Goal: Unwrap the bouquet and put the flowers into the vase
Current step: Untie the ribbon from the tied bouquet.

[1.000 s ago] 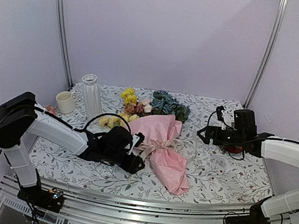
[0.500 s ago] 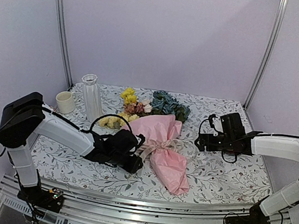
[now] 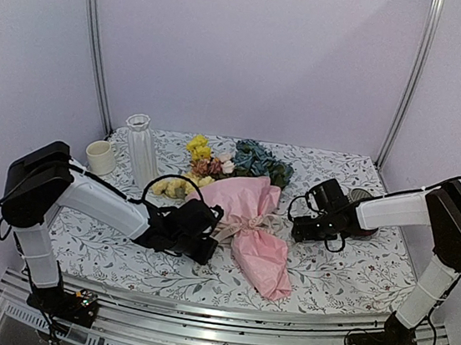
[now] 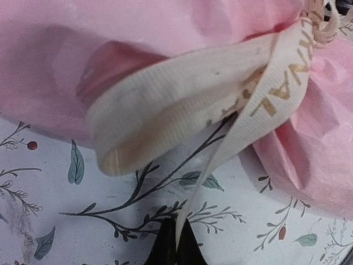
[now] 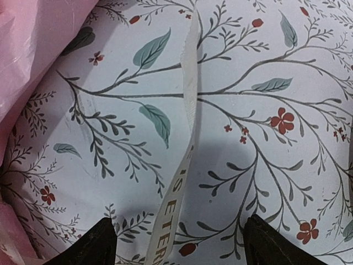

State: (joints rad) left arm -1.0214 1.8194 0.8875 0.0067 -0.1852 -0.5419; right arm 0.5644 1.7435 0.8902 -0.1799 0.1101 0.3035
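Since a second ago my right arm has come down to the table, and the left jaws have snapped closed.

Left gripper (image 4: 175,251) is shut tight. Only the dark tips show at the bottom of its wrist view, but it looks like they're pinching the thin tail of the ribbon (image 4: 182,110), which runs straight down into them from the loop against the pink paper (image 4: 138,33).

Right gripper (image 5: 182,243) is wide open and holding nothing. Its two fingers sit either side of the other ribbon tail, which lies flat on the tablecloth (image 5: 287,72), with pink paper crowding the left edge of that view.

Pulling back: the bouquet (image 3: 249,225) lies slanted mid-table and still tied. Its closed end is near the front rail (image 3: 222,310), so there's not much room there. The flowers (image 3: 215,164) fan toward the back, near the vase (image 3: 139,146), which stands upright at back left beside a mug (image 3: 100,156). There's bare cloth on the right, in front of my right arm.
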